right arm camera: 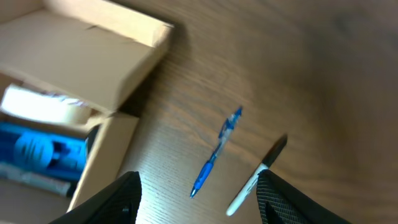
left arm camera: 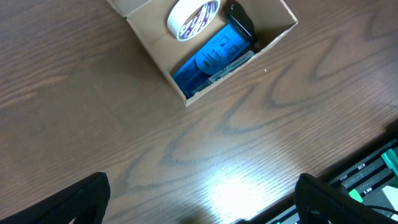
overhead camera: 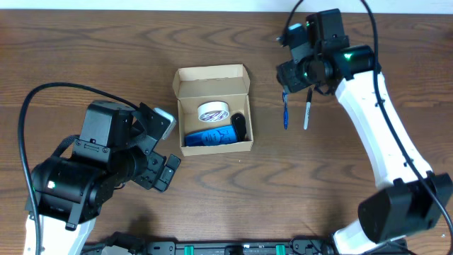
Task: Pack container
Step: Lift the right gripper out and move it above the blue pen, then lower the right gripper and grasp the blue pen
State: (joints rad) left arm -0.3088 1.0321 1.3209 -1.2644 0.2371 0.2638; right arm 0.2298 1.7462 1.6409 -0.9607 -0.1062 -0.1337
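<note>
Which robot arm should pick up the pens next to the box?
Right. The right gripper hangs open just above the blue pen and the black-and-white pen, both lying right of the box. The left gripper sits on the box's other side, farther from them.

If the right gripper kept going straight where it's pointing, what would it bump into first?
Most likely the blue pen, lying on the table between the right gripper's open fingers. The black-capped pen lies close beside it, though.

Wood-grain table (overhead camera: 85,49): open container (overhead camera: 212,76), blue pen (overhead camera: 286,113), white pen (overhead camera: 306,115), maybe marker, alongside.
</note>
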